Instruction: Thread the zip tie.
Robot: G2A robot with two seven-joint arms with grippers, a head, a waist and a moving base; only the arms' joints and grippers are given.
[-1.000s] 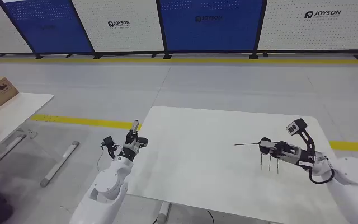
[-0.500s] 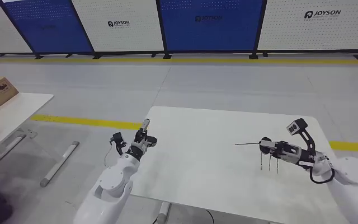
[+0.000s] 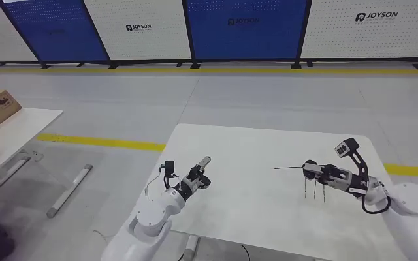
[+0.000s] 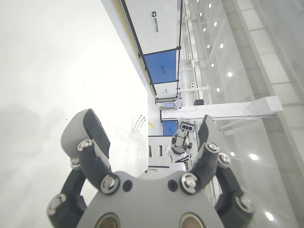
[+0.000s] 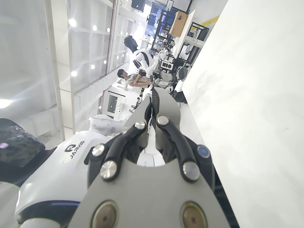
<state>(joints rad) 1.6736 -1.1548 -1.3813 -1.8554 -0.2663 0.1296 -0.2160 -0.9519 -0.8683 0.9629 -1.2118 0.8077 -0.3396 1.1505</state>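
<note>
White table edge (image 3: 171, 147) lies near spread left end effector (image 3: 201, 168); right end effector (image 3: 307, 168), well apart, pinches zip tie (image 3: 287, 168)

White shells cover the left arm (image 3: 151, 218) and right arm (image 3: 395, 198), a thin black cable (image 3: 152, 187) loops at the left wrist, and the left gripper (image 4: 147, 117) and right gripper (image 5: 152, 96) share grey palms, black linkages, silver screws.

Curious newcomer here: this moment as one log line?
left tool open, over table | right tool shut on zip tie | spare ties on table
</note>
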